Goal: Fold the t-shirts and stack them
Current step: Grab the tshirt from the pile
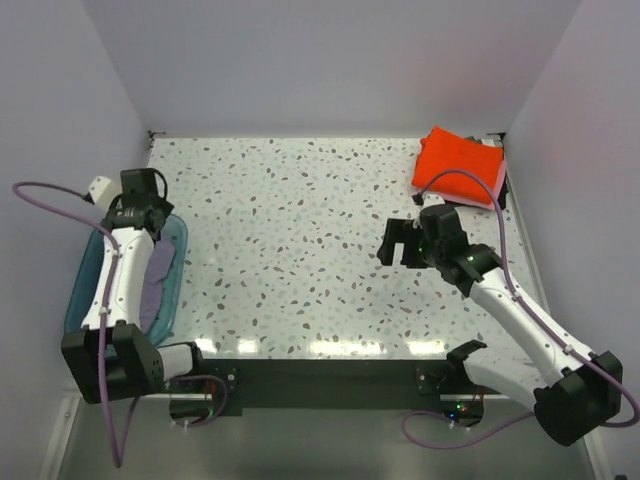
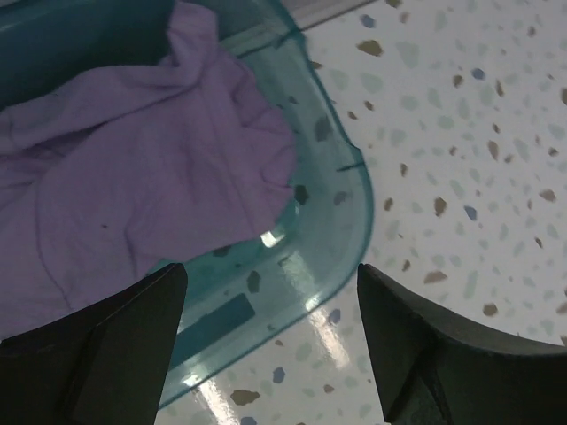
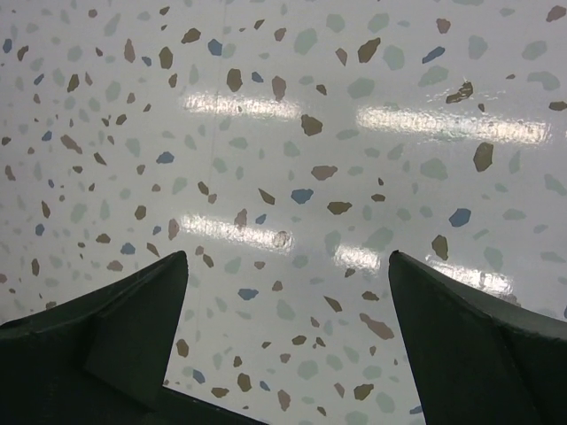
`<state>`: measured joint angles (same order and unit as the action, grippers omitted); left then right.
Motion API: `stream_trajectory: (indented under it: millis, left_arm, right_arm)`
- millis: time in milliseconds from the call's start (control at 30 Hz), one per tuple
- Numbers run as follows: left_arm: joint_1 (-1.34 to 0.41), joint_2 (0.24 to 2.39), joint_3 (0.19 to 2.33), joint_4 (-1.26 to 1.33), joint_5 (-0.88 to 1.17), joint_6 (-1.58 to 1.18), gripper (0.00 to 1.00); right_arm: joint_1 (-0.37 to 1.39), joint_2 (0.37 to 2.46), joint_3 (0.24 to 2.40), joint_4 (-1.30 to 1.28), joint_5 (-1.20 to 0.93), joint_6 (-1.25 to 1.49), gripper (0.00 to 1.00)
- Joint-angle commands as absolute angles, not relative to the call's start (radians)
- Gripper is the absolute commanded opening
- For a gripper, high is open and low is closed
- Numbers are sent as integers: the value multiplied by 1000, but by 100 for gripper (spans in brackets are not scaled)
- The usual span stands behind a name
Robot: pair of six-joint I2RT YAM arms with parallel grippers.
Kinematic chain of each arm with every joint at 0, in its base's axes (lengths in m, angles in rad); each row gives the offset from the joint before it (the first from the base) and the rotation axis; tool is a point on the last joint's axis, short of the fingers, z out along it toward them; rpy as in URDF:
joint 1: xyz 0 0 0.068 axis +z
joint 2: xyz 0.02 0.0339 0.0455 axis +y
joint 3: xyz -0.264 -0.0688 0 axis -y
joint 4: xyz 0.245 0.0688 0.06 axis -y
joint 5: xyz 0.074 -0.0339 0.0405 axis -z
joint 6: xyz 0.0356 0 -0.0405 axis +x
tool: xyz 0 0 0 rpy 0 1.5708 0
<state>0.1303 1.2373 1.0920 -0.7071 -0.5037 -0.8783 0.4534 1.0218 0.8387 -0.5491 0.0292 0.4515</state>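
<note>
Your left gripper has its dark fingers spread wide with nothing between them. It hangs over the far end of the teal translucent plastic tub; in the left wrist view the tub's curved rim sits right between the fingertips.

Your right gripper is also spread wide and holds nothing. It sits over bare speckled white terrazzo tabletop, right of centre.

The large plain lavender-purple cloth t-shirt lies crumpled inside the tub at the table's left edge, filling most of it. Part of the tub floor is bare at the end nearest the left fingers. The fingers aren't touching the cloth.

The bright orange-red cloth t-shirt lies folded flat in the far right corner, on top of a stack. A thin pink edge shows along its right side. Can't tell what else is under it. The right gripper is near that stack, not touching it.
</note>
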Motion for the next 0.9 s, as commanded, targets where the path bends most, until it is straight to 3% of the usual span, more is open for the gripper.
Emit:
stream_trajectory:
  millis: [0, 167, 367, 600, 733, 867]
  left_arm:
    - [253, 1279, 1037, -765, -598, -1018, 83]
    - [379, 1440, 983, -718, -632, -1054, 80]
    - [426, 1658, 974, -676, -577, -1080, 68]
    - [428, 1665, 1003, -684, -566, -1042, 31]
    - [428, 1524, 1040, -709, -568, -990, 22]
    - [428, 1359, 1058, -707, -555, -922, 0]
  right_arm:
    - [454, 1031, 859, -499, -38, 445, 99]
    - [453, 1035, 851, -495, -64, 446, 99]
    - [456, 1029, 841, -500, -52, 449, 99]
    - [454, 1022, 836, -506, -34, 451, 99]
    - [454, 1035, 848, -509, -49, 449, 99]
    - [454, 1045, 853, -503, -61, 449, 99]
